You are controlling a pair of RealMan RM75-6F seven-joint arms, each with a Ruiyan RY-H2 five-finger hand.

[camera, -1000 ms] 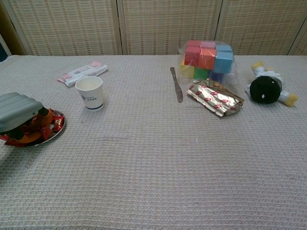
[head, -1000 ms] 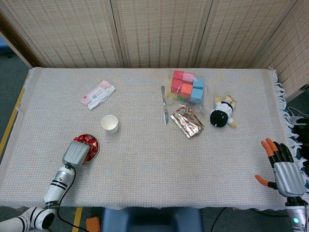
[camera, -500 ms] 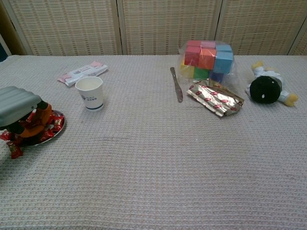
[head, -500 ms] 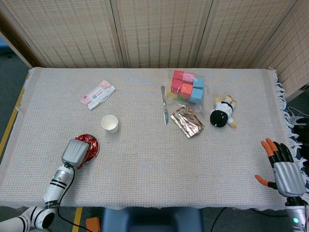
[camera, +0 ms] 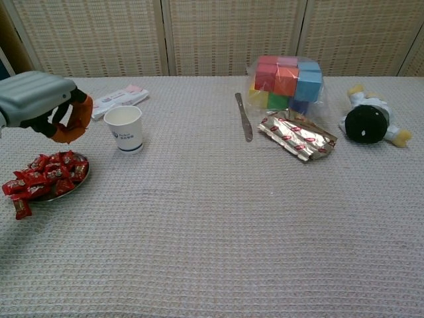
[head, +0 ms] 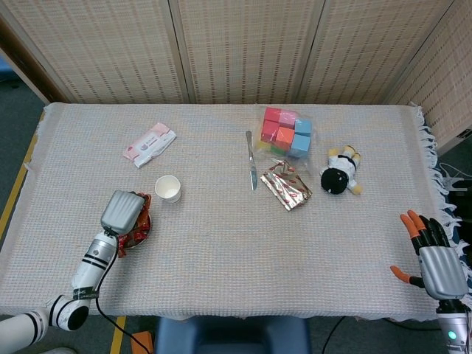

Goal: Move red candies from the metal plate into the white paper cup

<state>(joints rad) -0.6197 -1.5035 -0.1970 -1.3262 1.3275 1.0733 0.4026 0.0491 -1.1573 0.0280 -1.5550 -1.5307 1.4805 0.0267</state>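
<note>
Where it was down among the red candies [camera: 45, 175] a moment ago, the left robot hand [camera: 46, 106] has risen above the metal plate [camera: 78, 183], fingers curled; whether it grasps a candy, I cannot tell. One candy lies off the plate. The white paper cup [camera: 124, 128] stands just beside, its print unreadable. The right robot hand [head: 435, 259] hovers open above the counter [head: 236, 251] edge.

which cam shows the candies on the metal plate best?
Chest view. The red candies lie in the open on the metal plate, one off its near-left rim, with the left hand raised above. In the head view that hand covers most of the plate; only a sliver of red shows.
</note>
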